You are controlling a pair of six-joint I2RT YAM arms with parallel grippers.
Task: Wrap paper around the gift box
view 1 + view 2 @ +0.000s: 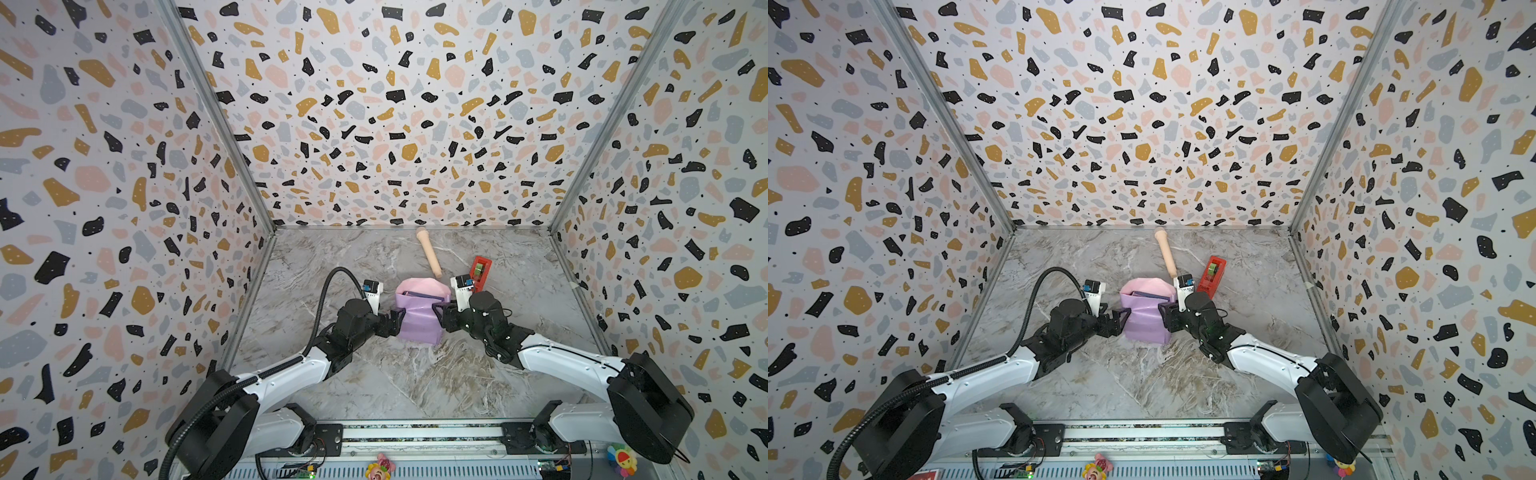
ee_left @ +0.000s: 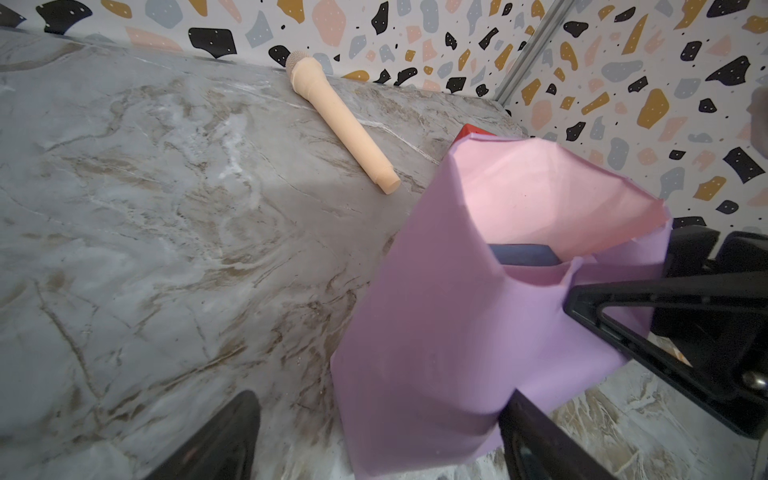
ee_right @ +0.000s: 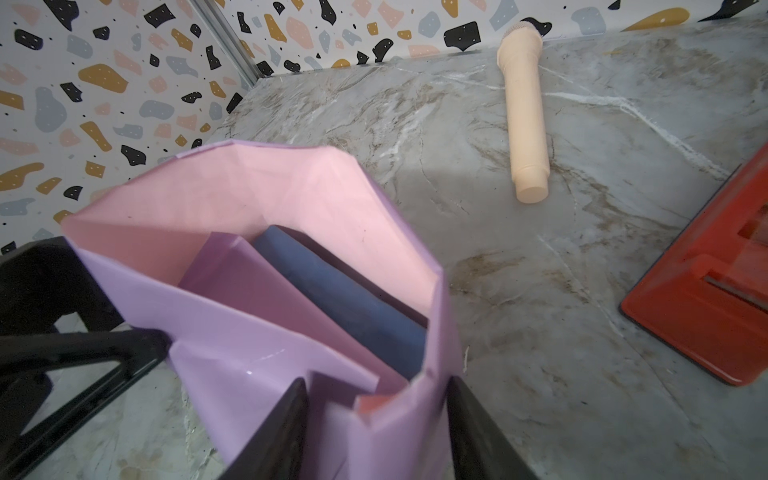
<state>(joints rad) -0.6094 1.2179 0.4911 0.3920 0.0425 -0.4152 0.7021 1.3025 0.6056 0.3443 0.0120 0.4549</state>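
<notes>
Paper (image 1: 417, 324) around gift box (image 3: 345, 303), mouth toward microphone (image 1: 429, 253).

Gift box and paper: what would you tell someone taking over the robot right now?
Left pincer: open, straddling the paper, not gripping.
Right pincer: shut on the paper's other side.
Gift box: inside the paper, mid-table, one edge showing.
Done: paper folded up around the box.
To do: close the open top, probably tape with the red dispenser.

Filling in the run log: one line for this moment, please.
phase: wrapping | left gripper: open, straddling paper | right gripper: shut on paper | gift box: inside paper, end showing
</notes>
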